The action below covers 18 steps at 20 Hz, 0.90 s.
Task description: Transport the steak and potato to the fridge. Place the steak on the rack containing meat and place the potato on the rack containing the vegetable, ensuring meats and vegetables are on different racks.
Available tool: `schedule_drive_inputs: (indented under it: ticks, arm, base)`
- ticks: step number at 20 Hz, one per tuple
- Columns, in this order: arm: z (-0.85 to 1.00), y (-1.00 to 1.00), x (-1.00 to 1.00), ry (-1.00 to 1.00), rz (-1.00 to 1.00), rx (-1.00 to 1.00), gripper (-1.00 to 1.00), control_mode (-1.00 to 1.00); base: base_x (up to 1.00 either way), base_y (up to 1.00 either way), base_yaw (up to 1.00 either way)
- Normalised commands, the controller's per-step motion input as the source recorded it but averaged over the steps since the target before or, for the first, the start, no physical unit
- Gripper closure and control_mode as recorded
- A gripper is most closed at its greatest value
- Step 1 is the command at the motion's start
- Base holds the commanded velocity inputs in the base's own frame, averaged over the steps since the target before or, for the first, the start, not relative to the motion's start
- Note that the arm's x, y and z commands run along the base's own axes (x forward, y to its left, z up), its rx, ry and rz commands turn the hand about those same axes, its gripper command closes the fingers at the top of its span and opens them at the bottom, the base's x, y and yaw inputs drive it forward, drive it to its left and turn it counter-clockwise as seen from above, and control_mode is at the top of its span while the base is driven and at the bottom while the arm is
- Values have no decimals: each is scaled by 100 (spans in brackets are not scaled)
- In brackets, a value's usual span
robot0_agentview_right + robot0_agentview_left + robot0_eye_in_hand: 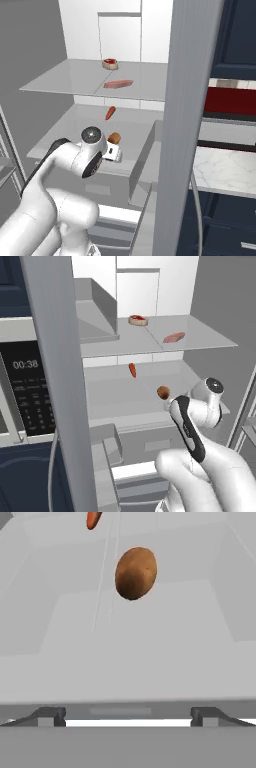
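A: Base views first?
B: Left base view has the microwave [20, 391] at 9 o'clock, clock lit; right base view has a marble tabletop [225, 170] at 3 o'clock instead. Both look into the open fridge [210, 286].
A: Racks?
B: Upper rack [200, 341] carries the steak [138, 320] at the back and a pink meat slab [174, 337] nearer the front. Lower rack [115, 396] carries a carrot [132, 370] and the potato [163, 392], potato toward 5 o'clock from the carrot, apart from it.
A: Hand view?
B: Potato [136, 573] at 12 o'clock, lying on the lower rack, carrot tip [92, 519] at the top edge around 11.
A: Gripper?
B: Gripper [128, 716] jaws spread wide, nothing between them, potato clear ahead of the fingertips [50, 716]. In the right base view the gripper [113, 152] sits just below the potato [114, 137].
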Motion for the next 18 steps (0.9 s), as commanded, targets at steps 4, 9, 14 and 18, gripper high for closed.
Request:
schedule_drive_inputs:
  ticks: [4,9,14,18]
  arm:
    - [96,0,-100,8,-2,0,-100,-100]
    - [91,6,-96,11,-2,0,-100,-100]
    - [71,2,-100,1,0,0,-100,-100]
    - [58,13,-100,0,0,0,-100,-100]
  base:
    - [0,0,0]
    - [0,0,0]
    - [0,0,0]
    - [0,0,0]
